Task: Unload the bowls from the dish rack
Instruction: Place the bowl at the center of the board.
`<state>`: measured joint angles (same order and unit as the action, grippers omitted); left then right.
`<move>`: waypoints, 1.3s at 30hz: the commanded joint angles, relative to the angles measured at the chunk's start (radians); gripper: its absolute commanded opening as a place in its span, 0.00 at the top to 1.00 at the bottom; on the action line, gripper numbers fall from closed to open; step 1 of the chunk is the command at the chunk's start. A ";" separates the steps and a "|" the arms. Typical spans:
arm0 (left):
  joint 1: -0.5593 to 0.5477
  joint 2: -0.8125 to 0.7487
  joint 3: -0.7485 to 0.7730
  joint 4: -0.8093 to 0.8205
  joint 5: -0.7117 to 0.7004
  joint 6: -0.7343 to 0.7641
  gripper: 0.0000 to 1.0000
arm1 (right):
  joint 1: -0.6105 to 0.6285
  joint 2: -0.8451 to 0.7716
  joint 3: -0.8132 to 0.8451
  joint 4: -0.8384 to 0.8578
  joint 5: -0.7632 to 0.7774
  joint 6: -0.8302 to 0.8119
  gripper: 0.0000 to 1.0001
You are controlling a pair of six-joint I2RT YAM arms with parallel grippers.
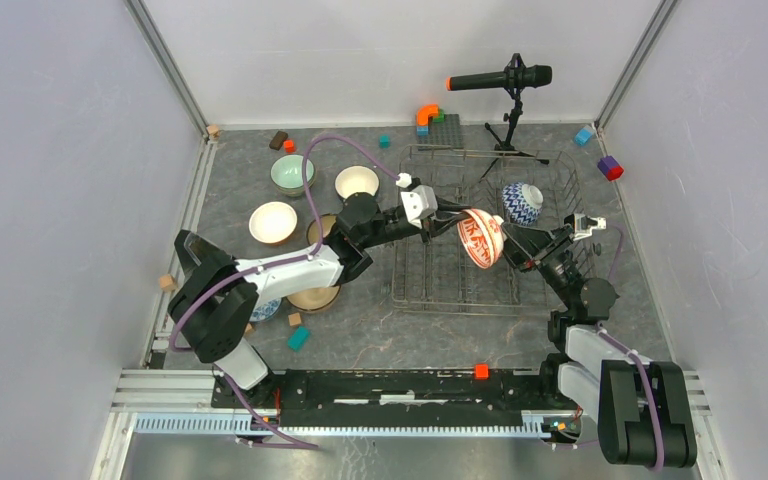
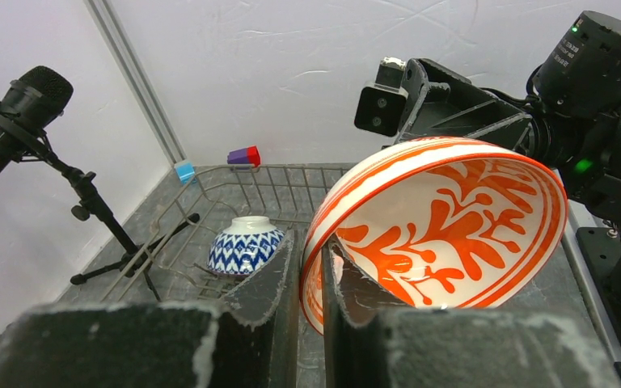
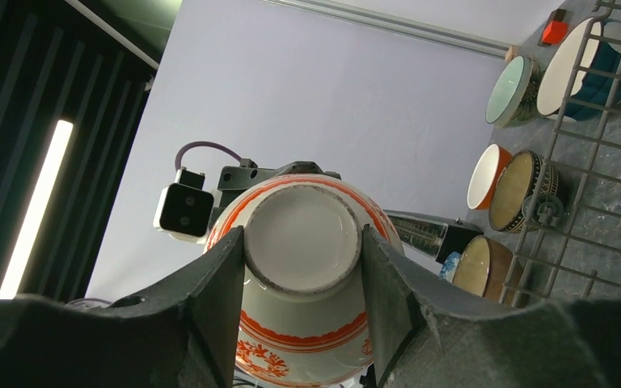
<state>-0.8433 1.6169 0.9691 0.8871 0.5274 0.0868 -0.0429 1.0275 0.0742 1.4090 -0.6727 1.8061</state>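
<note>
The left gripper (image 2: 311, 271) pinched the rim, the right gripper (image 3: 303, 246) clamped the foot of a tilted white bowl (image 1: 481, 240) with orange-red leaf scrolls.

Eight bowls (image 1: 291, 173) show, with one dish rack (image 1: 440, 282) and one microphone (image 1: 500, 78).

Grey table (image 1: 410, 335) with rack (image 1: 440, 285), bowls (image 1: 273, 222), blocks (image 1: 298, 338)
</note>
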 commanded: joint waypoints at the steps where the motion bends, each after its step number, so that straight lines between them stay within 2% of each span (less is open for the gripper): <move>1: -0.036 -0.028 0.019 -0.028 0.010 0.001 0.98 | 0.008 -0.030 0.013 0.094 -0.014 -0.001 0.45; 8: -0.039 -0.042 0.002 0.009 0.013 -0.023 0.98 | 0.008 -0.034 0.013 0.081 -0.016 -0.001 0.16; 16: -0.040 -0.059 -0.018 0.026 -0.005 -0.030 0.98 | 0.008 -0.038 0.011 0.069 -0.012 -0.005 0.02; 20: -0.040 -0.093 -0.046 0.015 -0.038 -0.026 0.98 | 0.003 -0.051 0.023 0.039 -0.009 -0.037 0.02; 25: -0.040 -0.180 -0.086 -0.058 -0.079 -0.002 0.98 | 0.000 -0.068 0.090 -0.085 -0.038 -0.147 0.02; 29: -0.040 -0.233 -0.115 -0.099 -0.106 0.010 0.98 | 0.000 -0.056 0.105 -0.087 -0.044 -0.153 0.02; 39: -0.040 -0.365 -0.174 -0.169 -0.249 -0.076 0.98 | 0.000 -0.050 0.163 -0.208 -0.070 -0.266 0.02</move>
<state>-0.8814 1.3495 0.7986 0.6987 0.3664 0.0597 -0.0406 0.9810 0.1772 1.2488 -0.7162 1.6241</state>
